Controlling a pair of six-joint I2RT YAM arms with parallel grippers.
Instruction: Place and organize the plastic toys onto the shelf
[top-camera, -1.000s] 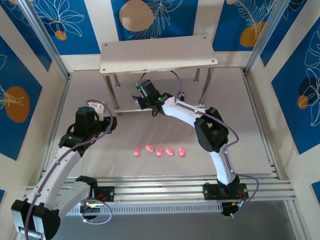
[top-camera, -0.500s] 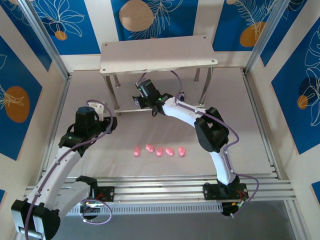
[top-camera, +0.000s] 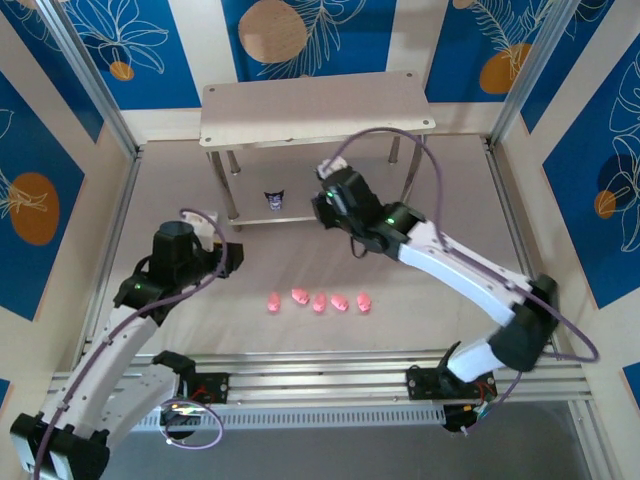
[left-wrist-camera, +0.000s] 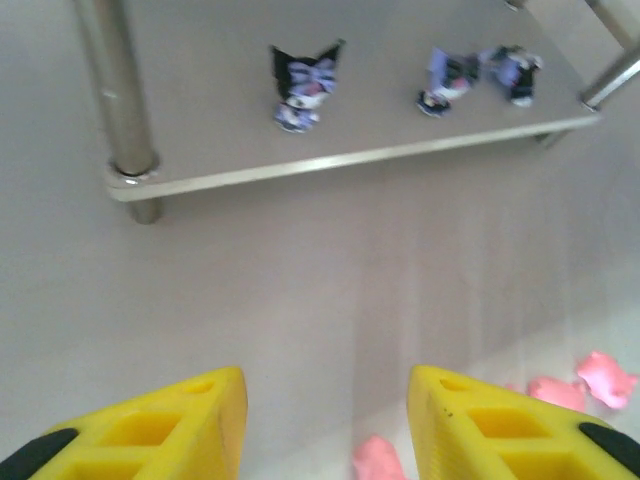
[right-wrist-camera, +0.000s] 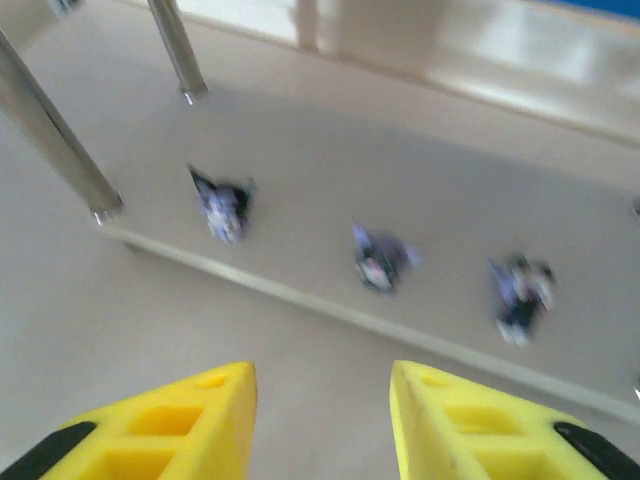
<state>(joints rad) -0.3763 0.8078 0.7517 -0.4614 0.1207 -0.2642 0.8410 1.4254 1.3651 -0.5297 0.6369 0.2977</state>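
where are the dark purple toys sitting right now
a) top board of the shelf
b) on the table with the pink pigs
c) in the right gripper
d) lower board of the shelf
d: all three dark purple figurines sit on the shelf's lower board, apart from the pink pigs on the table.

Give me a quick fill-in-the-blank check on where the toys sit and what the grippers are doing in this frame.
1. The three dark figurines stand on the ____ board of the shelf.
2. ____ pink toys lie in a row on the table.
3. The left gripper and the right gripper each hold nothing, with their jaws ____.
Missing words: lower; five; open.
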